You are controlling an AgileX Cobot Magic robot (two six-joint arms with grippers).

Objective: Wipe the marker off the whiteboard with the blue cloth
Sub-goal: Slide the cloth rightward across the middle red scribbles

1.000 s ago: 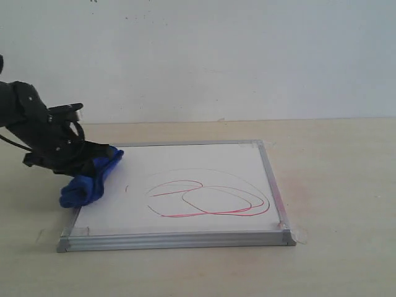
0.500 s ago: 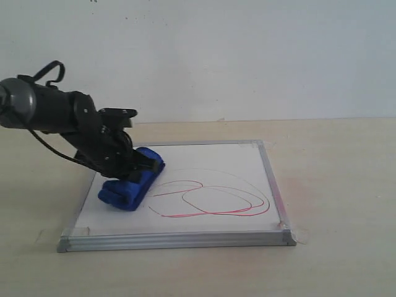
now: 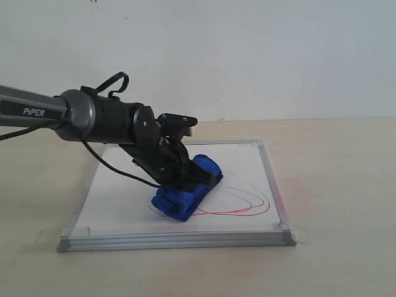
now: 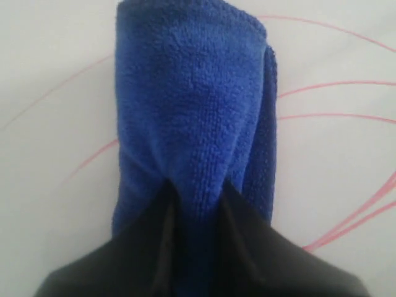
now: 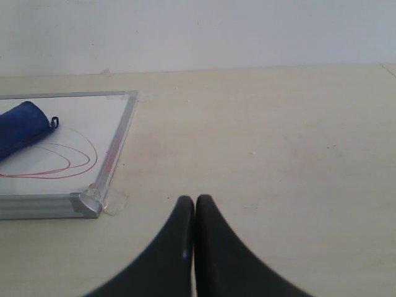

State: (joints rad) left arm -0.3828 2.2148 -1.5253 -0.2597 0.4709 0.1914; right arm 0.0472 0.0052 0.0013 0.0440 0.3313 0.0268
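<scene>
One word, PiPER (image 3: 35,112), marks the arm (image 3: 102,117); left pincer (image 4: 197,201) clamps blue cloth (image 3: 184,198), right pincer (image 5: 195,207) together.

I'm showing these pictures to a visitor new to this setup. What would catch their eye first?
First, the fluffy royal-blue microfibre cloth, pinched in the left arm's black end effector and resting on the middle of the silver-framed white board. Next, the thin red looping marker lines showing to the cloth's right in the exterior view. The right end effector hangs shut above the pale wooden table beside the board.
</scene>
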